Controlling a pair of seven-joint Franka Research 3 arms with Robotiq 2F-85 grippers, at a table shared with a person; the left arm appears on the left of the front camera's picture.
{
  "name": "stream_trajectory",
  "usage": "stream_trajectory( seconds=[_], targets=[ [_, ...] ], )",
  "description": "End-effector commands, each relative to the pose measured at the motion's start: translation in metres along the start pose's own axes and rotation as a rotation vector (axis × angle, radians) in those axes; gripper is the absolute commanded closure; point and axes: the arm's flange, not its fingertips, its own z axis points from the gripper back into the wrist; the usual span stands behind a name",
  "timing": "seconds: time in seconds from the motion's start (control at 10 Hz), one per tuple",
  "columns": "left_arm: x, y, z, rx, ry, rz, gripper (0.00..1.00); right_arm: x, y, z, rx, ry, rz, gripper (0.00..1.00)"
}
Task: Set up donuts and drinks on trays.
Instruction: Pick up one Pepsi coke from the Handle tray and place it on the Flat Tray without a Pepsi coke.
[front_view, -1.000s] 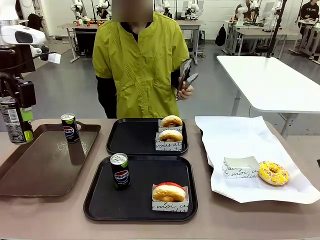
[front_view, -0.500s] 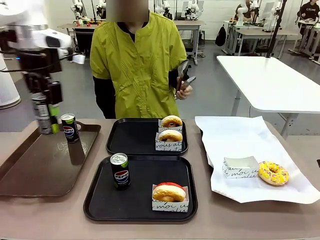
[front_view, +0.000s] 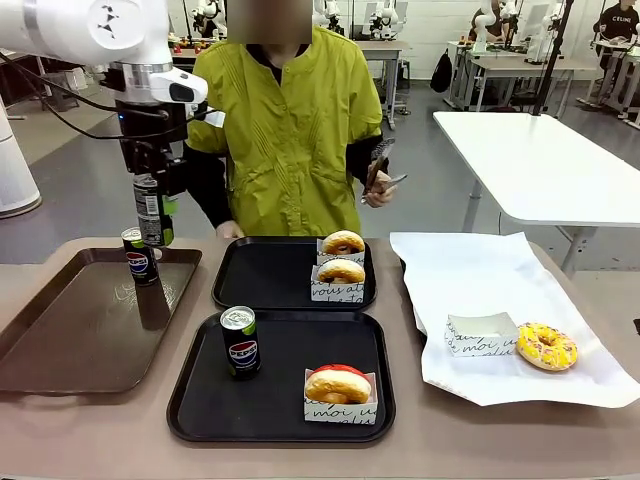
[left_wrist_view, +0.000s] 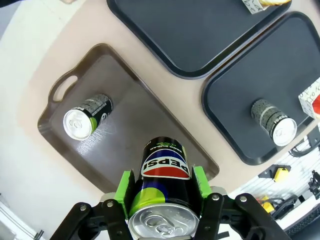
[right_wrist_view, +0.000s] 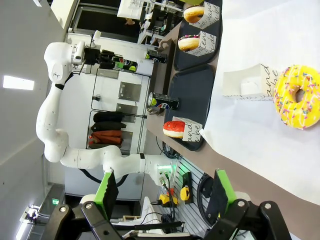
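Observation:
My left gripper (front_view: 150, 205) (left_wrist_view: 164, 182) is shut on a black Pepsi can (left_wrist_view: 165, 167), held in the air above the brown tray's (front_view: 70, 340) right side. A second can (front_view: 139, 256) stands farther back on that tray. A third can (front_view: 240, 342) stands on the near black tray (front_view: 200, 405) beside a red-iced donut (front_view: 338, 386) in its box. The far black tray (front_view: 260, 275) holds two boxed donuts (front_view: 342, 270). My right gripper (right_wrist_view: 164, 195) is open with nothing between its fingers, off to the side, away from the white paper and the yellow donut (right_wrist_view: 299, 97).
The yellow donut (front_view: 546, 346) and an empty white box (front_view: 482, 335) lie on the white paper sheet (front_view: 480, 270) at the right. A person in a green top stands at the far edge holding tongs (front_view: 378, 165).
My left arm has carried the can from the far left edge rightward, to above the right side of the brown tray. The person's tongs hand has shifted a little.

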Motion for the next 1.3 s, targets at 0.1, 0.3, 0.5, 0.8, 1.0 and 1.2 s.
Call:
stream_trajectory(
  seconds=[0.1, 0.3, 0.5, 0.8, 1.0, 1.2],
  targets=[
    [-0.009, -0.003, 0.005, 0.006, -0.004, -0.007, 0.42, 0.003, 0.000, -0.001, 0.022, -0.018, 0.018, 0.00],
    [0.000, 0.000, -0.002, -0.002, 0.004, -0.001, 0.42, 0.003, 0.000, -0.001, 0.022, -0.018, 0.018, 0.00],
    [0.037, -0.006, -0.020, 0.016, -0.029, -0.027, 0.42, 0.003, 0.000, -0.001, 0.022, -0.018, 0.018, 0.00],
    [-0.004, -0.019, 0.009, -0.035, 0.002, -0.107, 0.42, 0.003, 0.000, -0.001, 0.022, -0.018, 0.018, 0.00],
    [-0.087, -0.023, 0.048, -0.056, -0.069, -0.093, 0.42, 0.003, 0.000, -0.001, 0.022, -0.018, 0.018, 0.00],
    [-0.105, -0.019, 0.061, -0.052, -0.082, -0.085, 0.42, 0.003, 0.000, -0.001, 0.022, -0.018, 0.018, 0.00]
  ],
)
